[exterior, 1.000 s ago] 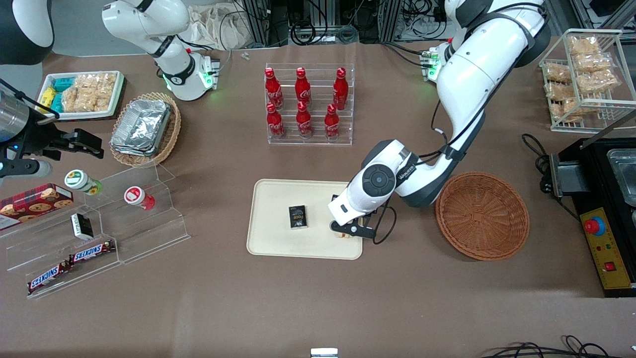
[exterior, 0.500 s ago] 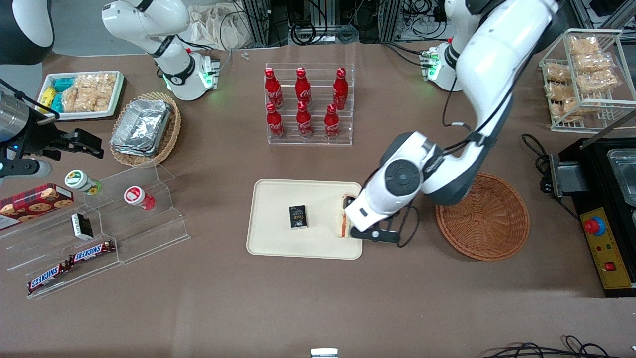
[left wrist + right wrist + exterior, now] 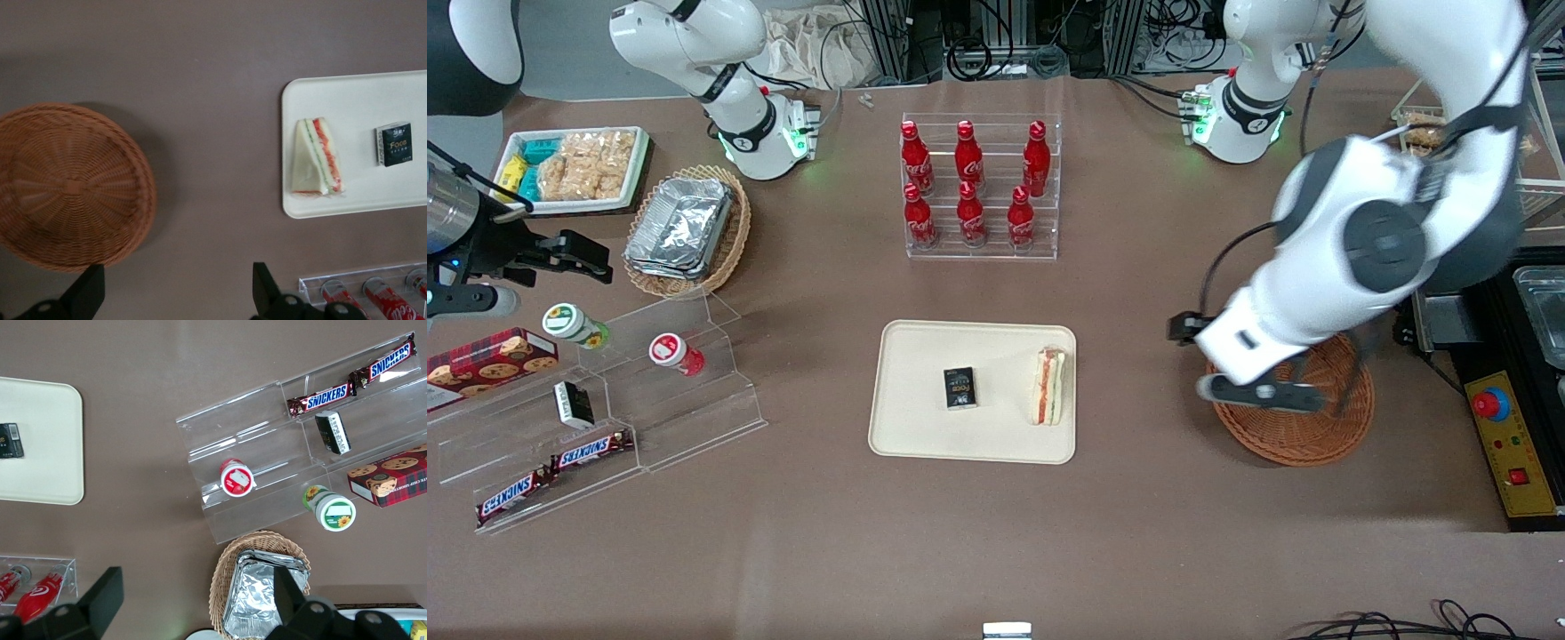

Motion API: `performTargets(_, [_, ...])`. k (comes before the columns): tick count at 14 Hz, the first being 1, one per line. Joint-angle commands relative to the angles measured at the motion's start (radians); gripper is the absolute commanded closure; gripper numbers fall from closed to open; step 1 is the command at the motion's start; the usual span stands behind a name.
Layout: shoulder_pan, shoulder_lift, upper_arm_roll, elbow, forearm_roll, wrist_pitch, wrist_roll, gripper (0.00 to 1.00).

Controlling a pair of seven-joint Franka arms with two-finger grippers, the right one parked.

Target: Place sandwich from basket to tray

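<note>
My gripper [image 3: 1258,391] hangs wide open, empty, above the basket [image 3: 1307,427]; the sandwich [image 3: 1049,386] lies well apart on the tray [image 3: 911,427], soft and slippery-wrapped, so I'd pinch its 2 bread faces gently.

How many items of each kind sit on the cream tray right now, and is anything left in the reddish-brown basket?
On the tray:
sandwich: 1
small black packet: 1
Total on the tray: 2

In the basket: 0

The gripper hangs above the basket, jaws open and holding nothing.
</note>
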Motion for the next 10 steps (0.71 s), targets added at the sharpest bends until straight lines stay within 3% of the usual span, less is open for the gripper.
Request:
performTargets(1, [0.069, -0.104, -0.001, -0.028, -0.014, -0.052, 0.039, 0.01])
performTargets(4, [0.121, -0.156, 0.001, -0.028, 0.026, -0.118, 0.039, 0.01])
performTargets(10, [0.204, -0.190, 0.007, -0.033, 0.026, -0.130, 0.045, 0.01])
